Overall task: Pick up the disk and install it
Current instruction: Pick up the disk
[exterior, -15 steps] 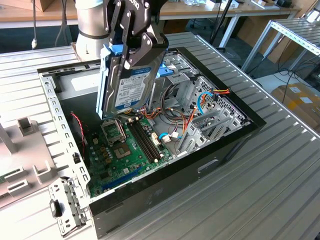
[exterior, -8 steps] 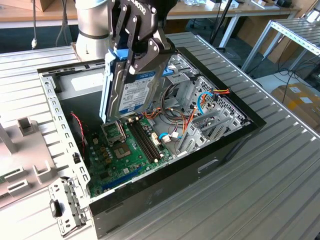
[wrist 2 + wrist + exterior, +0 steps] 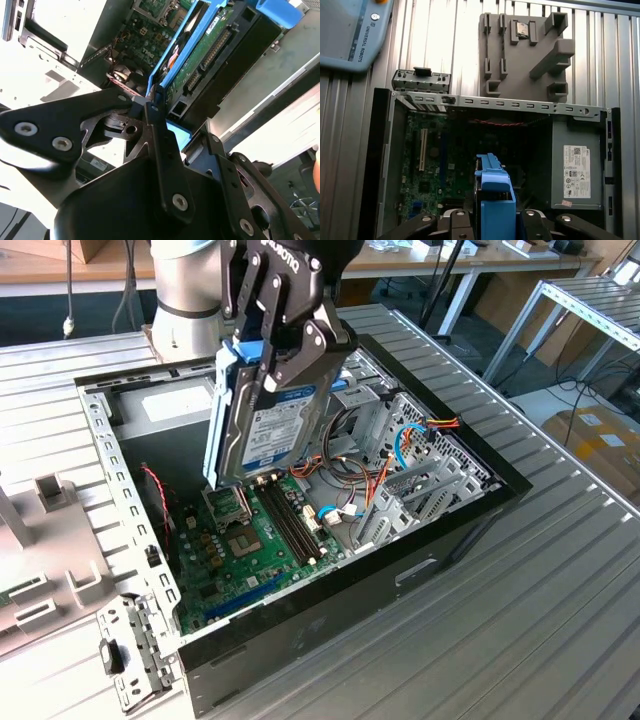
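Item: disk (image 3: 265,430), clamped by its flat faces in my gripper (image 3: 272,350), which is closed tight on it, hung on edge over the case's (image 3: 330,610) motherboard (image 3: 250,550), drive bay (image 3: 420,475) at its three o'clock in the exterior view, tilted, I judge, to clear cables.

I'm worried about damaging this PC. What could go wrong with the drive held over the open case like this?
1. The disk hangs on edge from the gripper, its lower corner seemingly low over the motherboard. A slip or low sweep might strike the board.
2. Loose cables lie beside the drive cage and might snag the disk.
3. The grip seems to be at the disk's top end, so it may swing.
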### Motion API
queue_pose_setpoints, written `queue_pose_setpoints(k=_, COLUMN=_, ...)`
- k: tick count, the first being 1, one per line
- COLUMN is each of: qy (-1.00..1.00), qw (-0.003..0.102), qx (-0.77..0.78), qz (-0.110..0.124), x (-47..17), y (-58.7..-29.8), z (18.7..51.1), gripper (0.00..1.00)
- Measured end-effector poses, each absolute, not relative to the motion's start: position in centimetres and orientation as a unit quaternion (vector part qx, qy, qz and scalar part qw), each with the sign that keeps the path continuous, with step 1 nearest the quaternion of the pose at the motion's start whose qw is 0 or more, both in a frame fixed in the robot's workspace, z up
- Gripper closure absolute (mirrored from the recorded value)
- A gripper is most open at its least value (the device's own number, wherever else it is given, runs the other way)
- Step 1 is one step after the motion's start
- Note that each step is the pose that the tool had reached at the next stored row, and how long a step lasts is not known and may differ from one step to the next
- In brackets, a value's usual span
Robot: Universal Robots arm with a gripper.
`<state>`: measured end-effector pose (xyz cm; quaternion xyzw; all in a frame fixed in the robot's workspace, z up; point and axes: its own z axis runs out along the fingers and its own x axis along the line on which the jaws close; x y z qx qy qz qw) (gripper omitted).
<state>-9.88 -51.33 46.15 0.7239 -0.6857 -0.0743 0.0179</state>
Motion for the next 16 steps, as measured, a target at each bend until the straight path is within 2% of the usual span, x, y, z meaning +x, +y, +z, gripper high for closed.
queue_pose_setpoints(k=16, qy=-0.686, qw=0.018, qx=0.724, qz=-0.074, x=-9.33, y=-52.25, z=46.12, gripper=0.63)
